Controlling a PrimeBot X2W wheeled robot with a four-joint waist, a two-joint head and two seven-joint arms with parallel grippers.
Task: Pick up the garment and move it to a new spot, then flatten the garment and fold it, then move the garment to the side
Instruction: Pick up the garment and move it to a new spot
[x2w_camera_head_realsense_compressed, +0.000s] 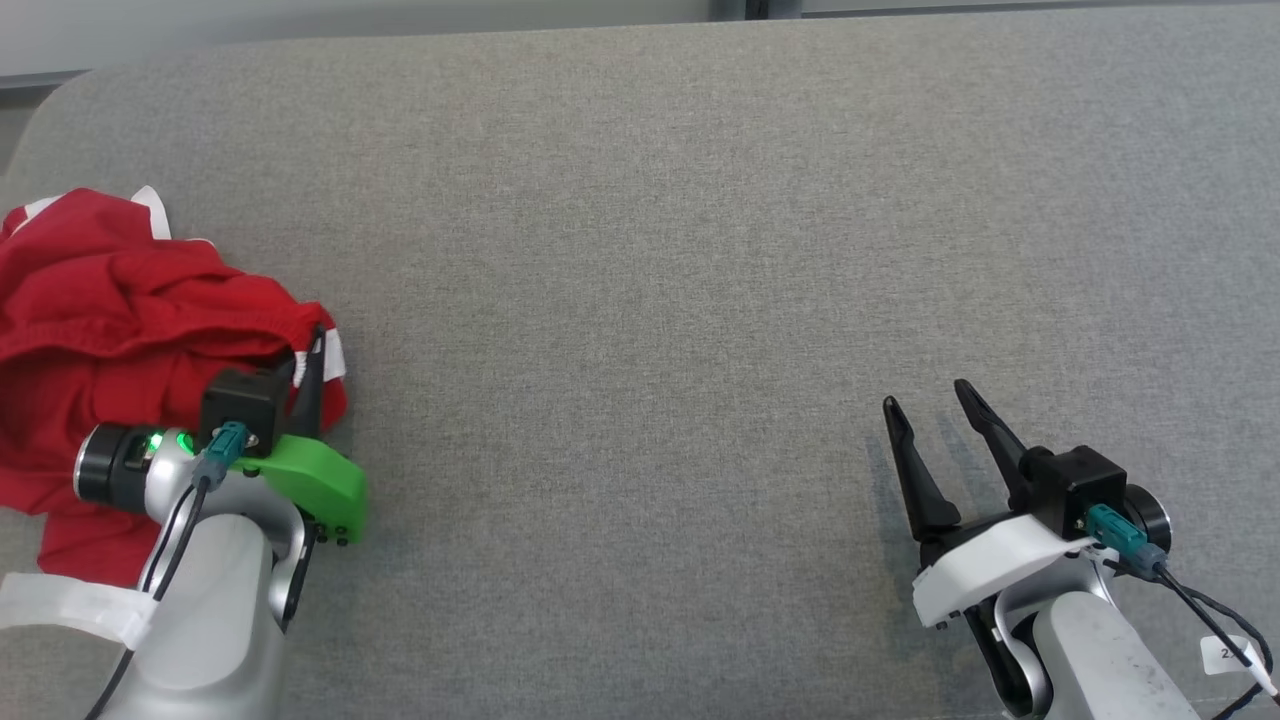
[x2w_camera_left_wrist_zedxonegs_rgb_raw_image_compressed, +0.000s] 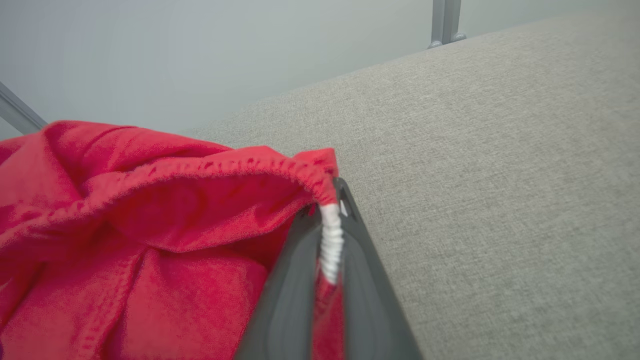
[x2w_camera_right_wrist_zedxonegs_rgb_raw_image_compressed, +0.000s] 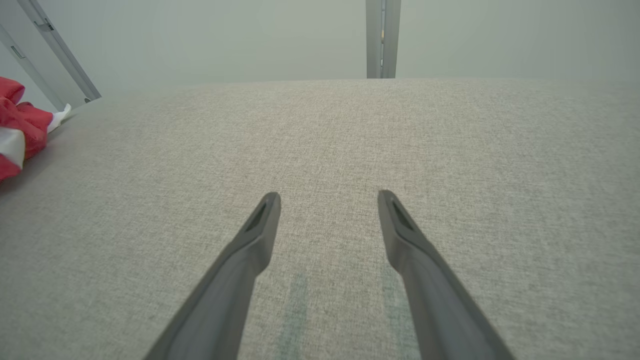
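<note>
The garment (x2w_camera_head_realsense_compressed: 110, 330) is red with white trim and lies crumpled at the left edge of the grey table (x2w_camera_head_realsense_compressed: 650, 250). My left gripper (x2w_camera_head_realsense_compressed: 312, 352) is shut on the garment's right edge. In the left wrist view the two dark fingers (x2w_camera_left_wrist_zedxonegs_rgb_raw_image_compressed: 295, 280) pinch a red and white elastic hem of the garment (x2w_camera_left_wrist_zedxonegs_rgb_raw_image_compressed: 150, 230). My right gripper (x2w_camera_head_realsense_compressed: 928, 400) stands open over bare table at the lower right, far from the cloth. The right wrist view shows its fingers (x2w_camera_right_wrist_zedxonegs_rgb_raw_image_compressed: 250, 250) spread apart with nothing between them, and a bit of the garment (x2w_camera_right_wrist_zedxonegs_rgb_raw_image_compressed: 17, 125) at the far left.
The grey fabric surface stretches wide between the two arms. Its rounded back left corner (x2w_camera_head_realsense_compressed: 60, 100) and back edge lie near the top of the head view. A grey upright post (x2w_camera_right_wrist_zedxonegs_rgb_raw_image_compressed: 382, 37) stands behind the table's far edge.
</note>
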